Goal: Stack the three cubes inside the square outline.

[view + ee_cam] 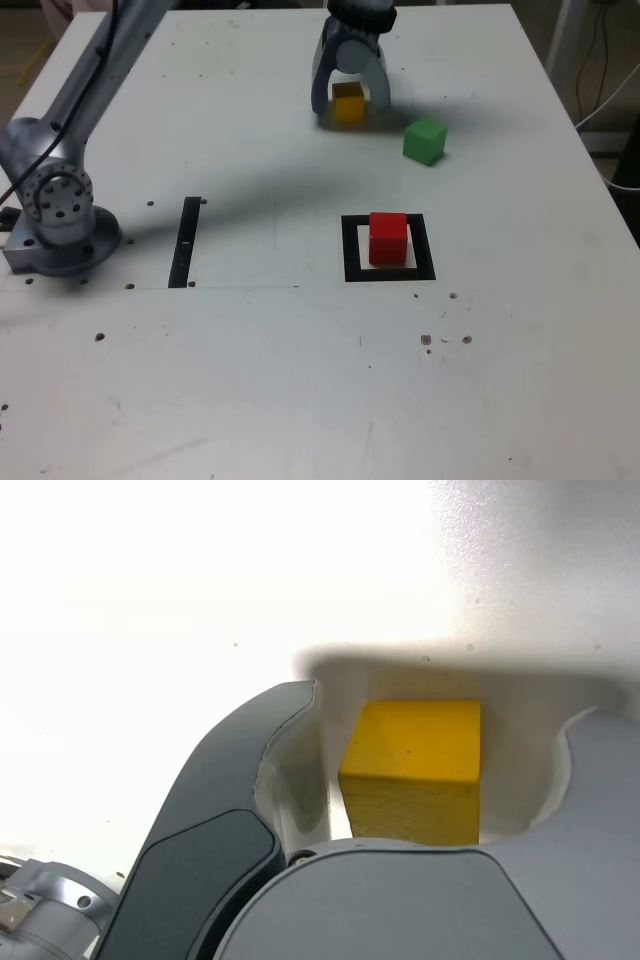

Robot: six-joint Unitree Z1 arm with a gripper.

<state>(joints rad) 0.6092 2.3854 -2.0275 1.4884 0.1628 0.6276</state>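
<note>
While the red cube [388,238] sits inside the square outline [351,250] near the tabletop's middle, the gripper [349,103] straddles the yellow cube [348,104] toward the far edge. Its jaws stand spread either side with gaps showing, not yet pinching. This looks like the second pick: closing squarely comes next. The green cube [425,139] waits just beside. Fingertip contact stays hidden.

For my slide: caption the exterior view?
Gripper straddles yellow cube; red cube inside square outline.
</note>
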